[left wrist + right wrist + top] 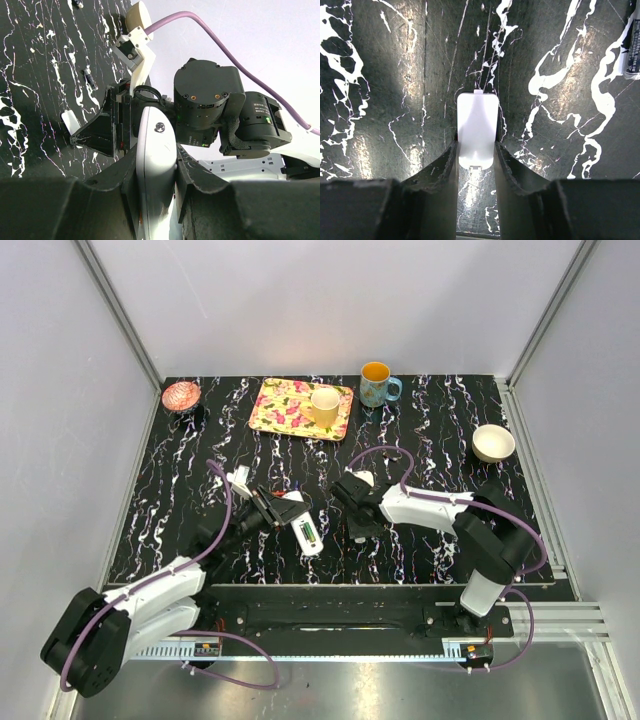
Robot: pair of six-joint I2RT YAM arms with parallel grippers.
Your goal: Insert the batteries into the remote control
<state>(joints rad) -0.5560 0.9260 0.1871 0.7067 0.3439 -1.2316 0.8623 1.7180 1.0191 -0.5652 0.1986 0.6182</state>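
Down at centre of the table [440, 420], 6 o'clock from the floral tray [275, 415]: holding the remote control [309, 535] in left pincer [156, 152], pressed tight onto its long sides, dark recess facing up. Can't tell from the top view whether anything sits in the recess; too small.

At 3 o'clock from the remote control: right pincer [476, 160] down at the table, pinching small white cover piece [477, 120] by its long edges. Lying flat, tab end pointing away to 12 o'clock.

Loose on the table: one battery [632, 47] at 1 o'clock from the cover piece, only partly inside the right wrist view; one dark battery [90, 79] at 11 o'clock from the held remote control in the left wrist view. No red-orange one made out.

Judging the step: dealing with the cover, not yet loading, given cells lying outside. Probably clearing it or staging it for later.

Next move calls for:
- straight lift, without letting thin flat plastic pivot or snap out of the grip
- parking it away from the recess
- then going for the 1 o'clock battery, pinch across its width, polarity matched to the recess
- keeping left clamp steady, recess up
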